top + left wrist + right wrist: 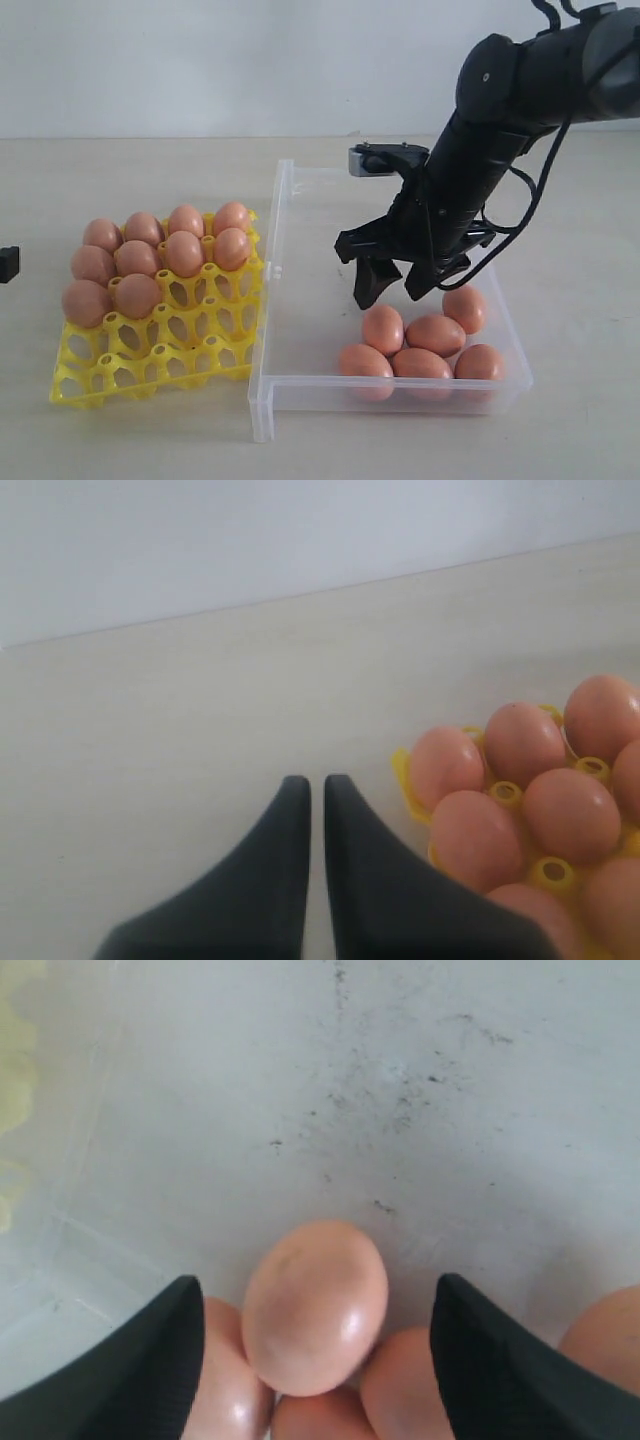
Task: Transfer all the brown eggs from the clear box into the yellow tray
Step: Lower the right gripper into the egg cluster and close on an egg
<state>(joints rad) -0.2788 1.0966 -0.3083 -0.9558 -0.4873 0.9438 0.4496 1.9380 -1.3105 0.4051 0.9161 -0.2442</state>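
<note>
Right gripper (391, 296) jaws wide open, empty, one brown egg (315, 1305) centred between them in the clear box (300, 250). Left gripper (313, 785) closed on nothing, yellow tray (405, 775) just beside it.

**A:** The right arm (500, 130) slants steeply down, and the right gripper (390, 297) points at the floor, jaws spread wide!

**B:** And the left gripper (315, 780)? Pinched tight, only a sliver showing between its tips.
</note>
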